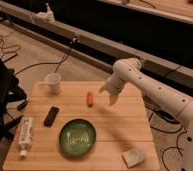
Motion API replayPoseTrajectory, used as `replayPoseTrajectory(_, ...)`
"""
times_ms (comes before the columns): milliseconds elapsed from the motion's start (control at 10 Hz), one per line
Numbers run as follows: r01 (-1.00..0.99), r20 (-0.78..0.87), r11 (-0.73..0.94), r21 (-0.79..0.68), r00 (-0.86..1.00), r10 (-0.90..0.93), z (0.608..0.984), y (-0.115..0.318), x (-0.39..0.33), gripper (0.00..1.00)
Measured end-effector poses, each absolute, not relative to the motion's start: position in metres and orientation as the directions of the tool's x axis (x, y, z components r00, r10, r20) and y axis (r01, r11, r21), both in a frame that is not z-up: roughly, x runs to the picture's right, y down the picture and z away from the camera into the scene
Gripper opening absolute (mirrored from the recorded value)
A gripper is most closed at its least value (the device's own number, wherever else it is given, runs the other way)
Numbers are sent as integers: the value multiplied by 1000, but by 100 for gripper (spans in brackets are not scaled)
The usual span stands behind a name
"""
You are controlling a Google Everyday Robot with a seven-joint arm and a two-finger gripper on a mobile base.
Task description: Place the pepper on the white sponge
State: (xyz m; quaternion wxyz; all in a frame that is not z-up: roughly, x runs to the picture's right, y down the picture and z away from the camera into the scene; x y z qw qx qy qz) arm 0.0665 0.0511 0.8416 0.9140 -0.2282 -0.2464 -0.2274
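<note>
The small orange-red pepper (90, 98) lies on the wooden table (125, 125), toward the back middle. The off-white sponge (133, 157) sits at the table's front right corner. My gripper (109, 93) hangs from the white arm just right of the pepper, a short way apart from it and well above the table. It holds nothing that I can see.
A green plate (77, 136) sits at front centre. A white cup (53, 82) stands at the back left, a black flat object (51, 115) lies left of the plate, and a white tube-like bottle (25, 135) lies at the front left edge. Cables run across the floor.
</note>
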Motion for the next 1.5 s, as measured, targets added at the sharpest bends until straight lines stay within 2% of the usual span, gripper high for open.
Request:
replayPoseTrajectory(600,533,559,792,-298,770,-308,844,51,64,65)
replayPoseTrajectory(800,561,546,761,-325,769,-334,844,58,84,65)
replayPoseTrajectory(1100,659,572,668,-345,712,-407,861,62,86,65)
replayPoseTrajectory(1500,745,611,621,-242,615,-499,894,33,56,65)
